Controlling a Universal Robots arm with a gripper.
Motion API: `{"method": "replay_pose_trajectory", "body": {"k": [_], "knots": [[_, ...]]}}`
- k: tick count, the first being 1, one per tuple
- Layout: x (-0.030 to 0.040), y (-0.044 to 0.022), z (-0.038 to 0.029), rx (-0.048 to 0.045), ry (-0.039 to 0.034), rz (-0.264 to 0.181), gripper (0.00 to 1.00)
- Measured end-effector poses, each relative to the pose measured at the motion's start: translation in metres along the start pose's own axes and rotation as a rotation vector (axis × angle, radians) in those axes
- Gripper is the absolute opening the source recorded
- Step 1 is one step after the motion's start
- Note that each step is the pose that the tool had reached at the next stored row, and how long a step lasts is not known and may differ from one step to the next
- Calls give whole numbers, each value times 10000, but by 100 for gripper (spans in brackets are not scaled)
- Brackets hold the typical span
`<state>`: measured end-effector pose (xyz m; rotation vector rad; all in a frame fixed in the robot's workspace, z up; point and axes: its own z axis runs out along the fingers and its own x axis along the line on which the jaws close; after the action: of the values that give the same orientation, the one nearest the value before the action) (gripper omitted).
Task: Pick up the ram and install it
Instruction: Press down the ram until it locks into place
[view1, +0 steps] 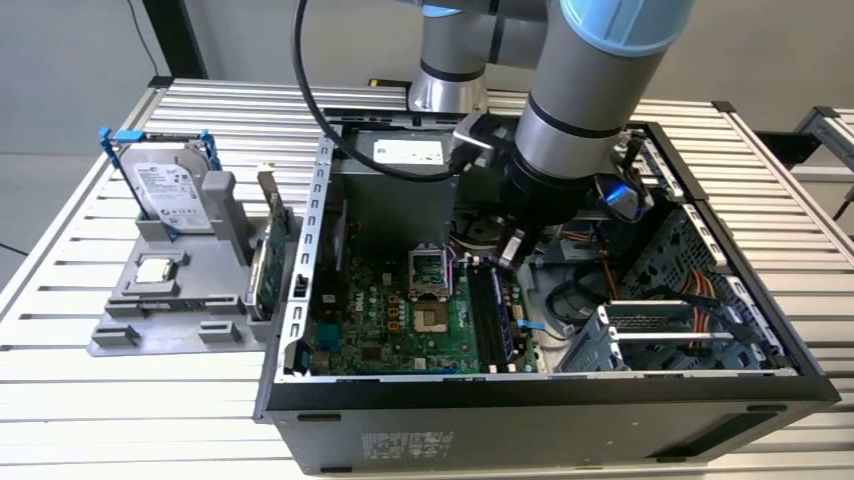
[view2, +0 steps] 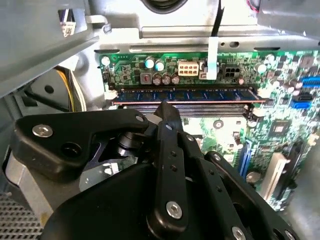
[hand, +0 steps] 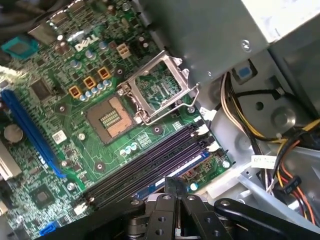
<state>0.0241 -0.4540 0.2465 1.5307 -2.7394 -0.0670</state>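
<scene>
The ram (view2: 200, 94) is a long bluish stick standing on edge in a black motherboard slot, higher than the empty slots (hand: 140, 170) beside it. In the first wrist view the ram (hand: 192, 163) shows as a blue strip among the dark slots. In the exterior view the ram (view1: 498, 305) lies right of the CPU socket. My gripper (view2: 167, 111) is down inside the open computer case, fingers pressed together, its tip near the ram's back end. Whether it touches the ram I cannot tell. The arm hides most of my gripper (view1: 514, 243) in the exterior view.
The open case (view1: 534, 400) has metal walls all round. A silver drive cage (view1: 654, 335) and cables crowd the exterior view's right. A hard drive (view1: 174, 190) stands in a grey holder at the exterior view's left, beside an upright green card (view1: 271, 255).
</scene>
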Motion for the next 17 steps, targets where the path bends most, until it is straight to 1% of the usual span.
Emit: {"method": "replay_pose_trajectory", "body": {"k": [17], "knots": [[-1, -2, 0, -54, 112, -2897, 0]]}}
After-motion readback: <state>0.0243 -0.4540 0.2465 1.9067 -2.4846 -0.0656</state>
